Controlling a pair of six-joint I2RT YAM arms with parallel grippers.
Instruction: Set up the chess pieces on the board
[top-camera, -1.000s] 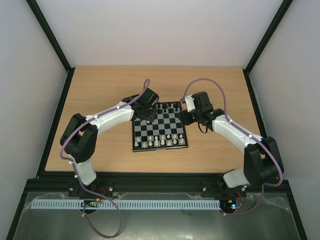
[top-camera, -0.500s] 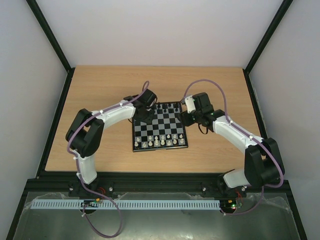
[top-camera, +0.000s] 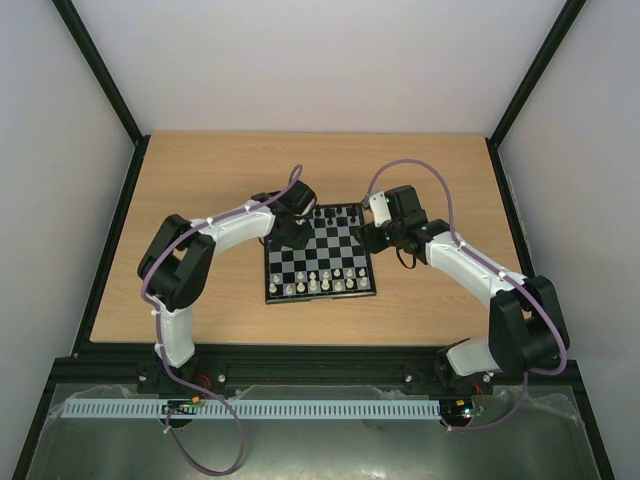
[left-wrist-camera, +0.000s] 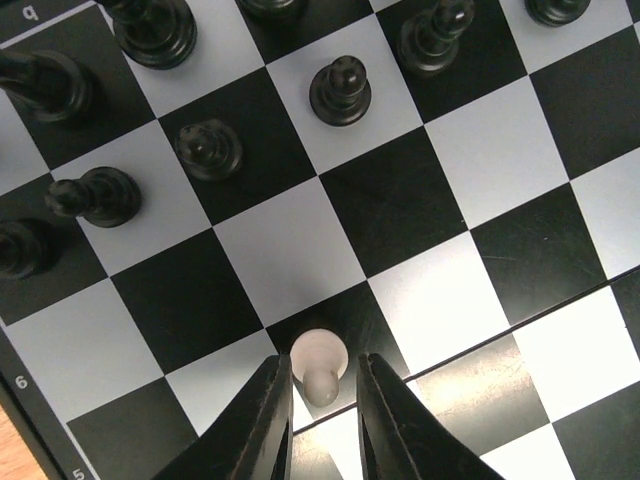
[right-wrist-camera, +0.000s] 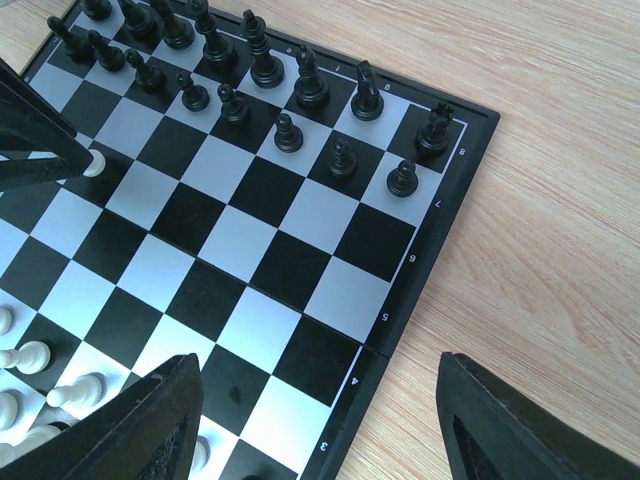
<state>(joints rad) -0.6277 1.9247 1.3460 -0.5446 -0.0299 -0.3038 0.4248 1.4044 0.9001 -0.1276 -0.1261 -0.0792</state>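
Note:
The board (top-camera: 322, 256) lies mid-table, with black chess pieces (top-camera: 336, 214) along its far rows and white ones (top-camera: 318, 284) along its near rows. My left gripper (top-camera: 291, 236) hangs over the board's far-left part. In the left wrist view a lone white pawn (left-wrist-camera: 321, 362) stands on a dark square between its fingertips (left-wrist-camera: 272, 400); the jaws are narrow, with thin gaps still showing. Black pieces (left-wrist-camera: 339, 90) stand just beyond. The right wrist view shows the same pawn (right-wrist-camera: 93, 163). My right gripper (right-wrist-camera: 318, 360) is wide open and empty over the board's (right-wrist-camera: 300, 262) right edge.
Bare wooden table (top-camera: 200, 190) surrounds the board on all sides. A black frame (top-camera: 110, 250) borders the table's left and right edges. Wood (right-wrist-camera: 560, 200) also shows right of the board in the right wrist view.
My left jaws have narrowed around the white pawn, and the left arm's elbow has swung right, toward the board. The right arm has held still.

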